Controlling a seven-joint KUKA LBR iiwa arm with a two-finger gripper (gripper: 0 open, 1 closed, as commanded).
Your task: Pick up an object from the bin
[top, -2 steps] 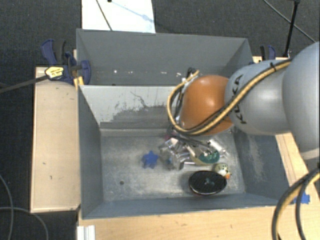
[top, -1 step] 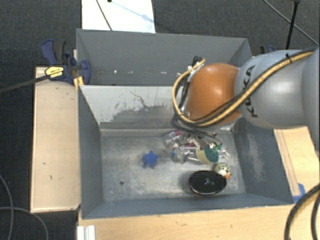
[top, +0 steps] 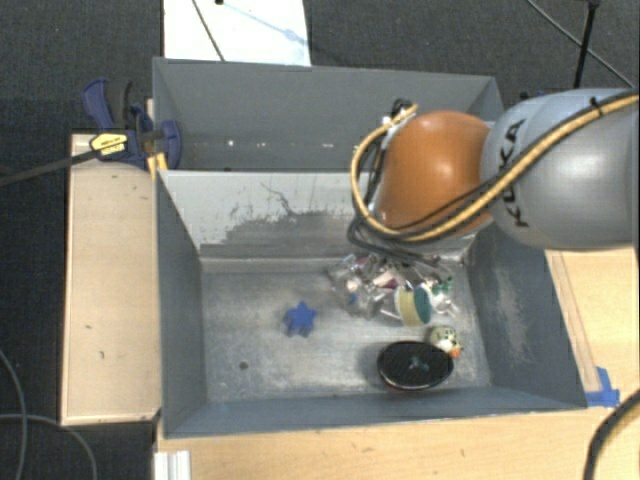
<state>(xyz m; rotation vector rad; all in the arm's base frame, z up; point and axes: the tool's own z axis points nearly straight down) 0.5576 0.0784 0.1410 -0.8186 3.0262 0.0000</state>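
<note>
Gripper (top: 396,265) of mine hangs low over the back right part of the bin's floor, tucked under the orange cover (top: 432,173) on my wrist, and whether it is spread or pressed together I cannot tell, since the cover and the looped cables (top: 372,230) hide most of it. Starting from the left, the grey bin (top: 184,308) has a bare stretch of scuffed floor, and on it, well apart from everything else, lies a small blue star-shaped piece (top: 298,318). Further right, directly beneath my gripper, sits a small heap (top: 366,286) of pale, silvery and pinkish bits; I cannot make out whether I touch any of them. Just beside the heap on its right is a cream round thing with a green patch (top: 412,304). Near the front wall lies a flat black disc (top: 414,366), and touching its upper right edge is a tiny white and orange thing (top: 446,342). My arm (top: 570,183) comes in from the right over the bin's rim, its thick grey link lying nearly level, with the wrist bent steeply downward toward the heap.
</note>
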